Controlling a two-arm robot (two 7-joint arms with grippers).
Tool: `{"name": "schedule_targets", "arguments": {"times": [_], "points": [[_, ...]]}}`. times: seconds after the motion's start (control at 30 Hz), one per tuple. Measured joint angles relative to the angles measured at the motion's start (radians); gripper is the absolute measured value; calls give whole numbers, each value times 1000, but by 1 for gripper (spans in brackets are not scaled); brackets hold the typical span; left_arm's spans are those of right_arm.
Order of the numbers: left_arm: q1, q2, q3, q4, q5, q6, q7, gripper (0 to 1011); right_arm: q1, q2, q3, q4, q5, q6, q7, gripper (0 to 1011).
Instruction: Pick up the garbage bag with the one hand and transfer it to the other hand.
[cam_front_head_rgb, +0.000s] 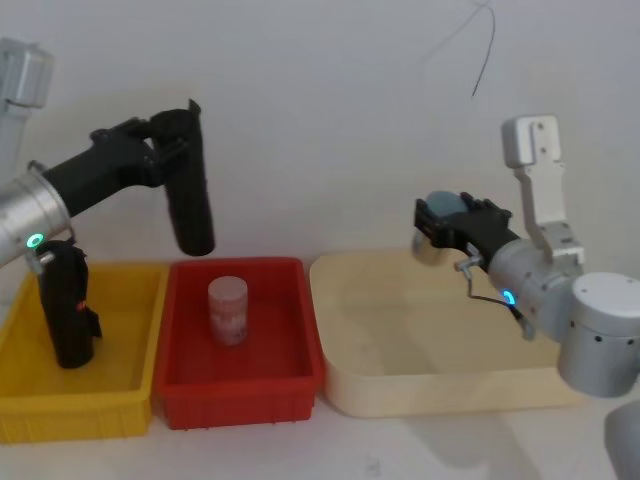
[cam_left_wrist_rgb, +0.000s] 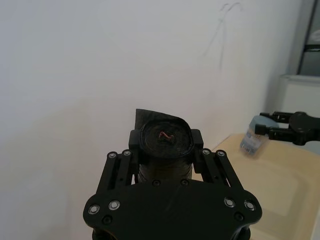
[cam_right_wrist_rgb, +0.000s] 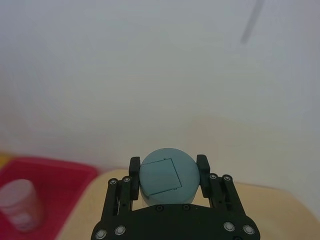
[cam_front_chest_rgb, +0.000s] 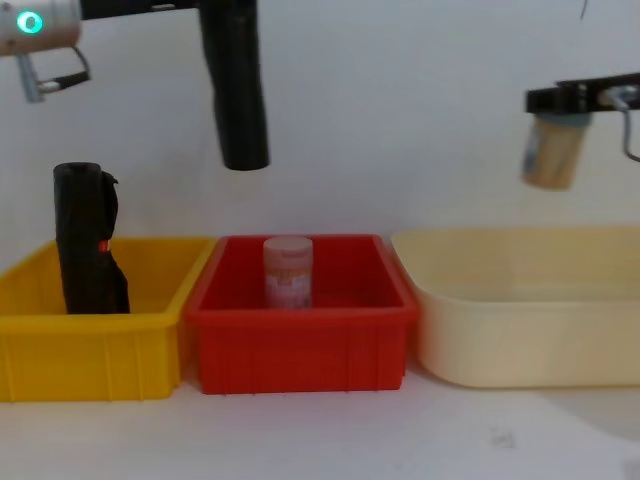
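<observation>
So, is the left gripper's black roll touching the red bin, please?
Apart: in the chest view, wall shows between the black roll in the left gripper and the red bin.

Soft, even light fills the room, and the white wall (cam_front_head_rgb: 320, 90) looks bright. Pale grey shadows lie on the counter (cam_front_chest_rgb: 330, 430) beside the cream tray (cam_front_chest_rgb: 520, 340). A green ring (cam_front_chest_rgb: 30, 22) and a blue ring (cam_front_head_rgb: 508, 297) glow.
</observation>
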Motion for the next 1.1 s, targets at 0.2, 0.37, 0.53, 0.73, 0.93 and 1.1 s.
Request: {"name": "schedule_targets", "arguments": {"times": [0.2, 0.37, 0.53, 0.73, 0.93, 1.1], "points": [[-117, -69, 32, 222, -21, -65, -113, 553, -27, 30, 27, -14, -4, 12, -2, 663], [-223, -130, 61, 431, -49, -137, -219, 553, -50, 52, 37, -33, -2, 28, 22, 663], [-321, -186, 93, 627, -80, -198, -304, 553, -70, 65, 38, -54, 4, 43, 52, 663], [-385, -221, 114, 756, -102, -243, -367, 553, -85, 72, 32, -72, 9, 55, 74, 663], [-437, -250, 131, 860, -119, -277, -412, 553, -95, 76, 28, -85, 12, 63, 89, 738], [-458, -262, 138, 903, -126, -292, -433, 553, -101, 78, 25, -93, 14, 68, 98, 888]]}}
